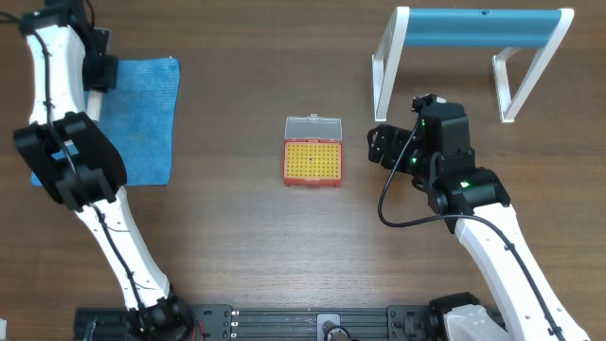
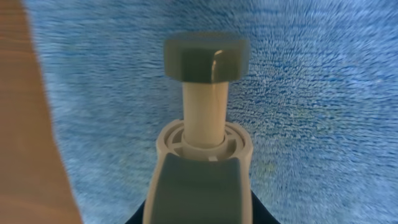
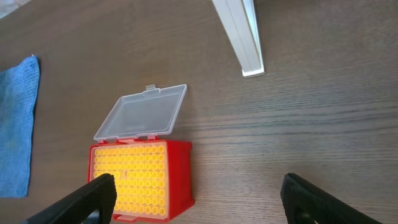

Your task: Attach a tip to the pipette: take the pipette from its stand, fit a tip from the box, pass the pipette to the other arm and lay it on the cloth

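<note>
From here the pipette [image 2: 202,186] is mostly hidden. In the top view the left arm covers it, and in the left wrist view its lower body and tip end are cut off, so I cannot tell whether a tip is fitted. I see its grey plunger button [image 2: 206,57] pointing up toward the wrist camera, with the long axis running across the left gripper [image 1: 98,71], over the blue cloth [image 1: 151,114]. Only dark slivers of the fingers show, pressed against the pipette's sides. My right gripper [image 3: 198,190] hangs with its fingers wide apart above the wooden table [image 1: 237,256], just beside the red tip box [image 3: 134,186], whose clear lid [image 3: 143,113] is folded back. The stand [image 1: 478,28] is beyond it.
</note>
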`<state>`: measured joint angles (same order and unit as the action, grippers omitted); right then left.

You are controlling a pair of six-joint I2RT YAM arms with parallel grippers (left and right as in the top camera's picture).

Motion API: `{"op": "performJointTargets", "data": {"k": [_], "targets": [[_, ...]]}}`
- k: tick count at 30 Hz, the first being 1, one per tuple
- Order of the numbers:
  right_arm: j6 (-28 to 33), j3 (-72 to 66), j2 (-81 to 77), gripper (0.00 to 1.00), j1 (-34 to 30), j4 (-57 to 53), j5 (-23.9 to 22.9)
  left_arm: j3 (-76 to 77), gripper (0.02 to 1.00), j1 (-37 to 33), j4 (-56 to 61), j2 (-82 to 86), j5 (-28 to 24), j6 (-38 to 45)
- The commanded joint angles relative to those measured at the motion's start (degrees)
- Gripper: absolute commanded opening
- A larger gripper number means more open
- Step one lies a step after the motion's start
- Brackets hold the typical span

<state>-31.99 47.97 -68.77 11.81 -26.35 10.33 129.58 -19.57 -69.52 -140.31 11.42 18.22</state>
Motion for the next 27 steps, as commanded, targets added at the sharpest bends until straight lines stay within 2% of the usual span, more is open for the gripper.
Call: {"op": "performJointTargets", "data": {"k": [1, 9, 11, 13, 16, 17, 18, 20, 23, 26, 27], "targets": [[-2.34, 0.33, 0.31, 0.86, 0.76, 0.33, -0.9, 1.16, 0.027, -0.09, 0.87, -3.39, -1.6, 1.31], [-3.41, 0.33, 0.31, 0.86, 0.76, 1.66, -0.87, 1.16, 0.027, -0.09, 1.9, -3.43, -1.64, 1.11], [-3.41, 0.33, 0.31, 0.862, 0.76, 2.08, -0.87, 1.16, 0.334, -0.09, 2.54, -3.43, -1.64, 1.11], [-3.41, 0.33, 0.31, 0.862, 0.76, 2.08, -0.87, 1.16, 0.384, -0.07, 3.17, -3.43, -1.81, 0.48], [-3.41, 0.33, 0.31, 0.86, 0.76, 2.1, -0.87, 1.16, 0.389, 0.09, 3.08, -3.43, -1.79, 0.09], [-3.41, 0.33, 0.31, 0.862, 0.76, 2.12, -0.85, 1.18, 0.417, 0.09, 2.89, -3.41, -1.81, -1.16], [-3.41, 0.35, 0.33, 0.86, 0.76, 2.51, -0.85, 1.46, 0.757, 0.2, 1.38, -3.15, -1.79, -3.45], [-3.39, 0.39, 0.44, 0.862, 0.76, 4.17, -0.85, 2.95, 0.838, 0.59, -2.93, -2.38, -1.77, -4.31], [-2.05, 0.39, 1.99, 0.862, 0.5, 9.92, -0.94, 10.97, 0.86, 1.68, -14.05, 0.46, -2.05, -4.28], [3.02, 0.39, 5.18, 0.864, -1.03, 13.75, -0.92, 23.37, 0.862, 2.05, -26.23, 3.45, -9.14, -4.96], [3.63, 0.39, 6.12, 0.862, -1.75, 13.99, -0.92, 25.64, 0.864, 1.97, -27.85, 4.68, -10.49, -7.45]]}}
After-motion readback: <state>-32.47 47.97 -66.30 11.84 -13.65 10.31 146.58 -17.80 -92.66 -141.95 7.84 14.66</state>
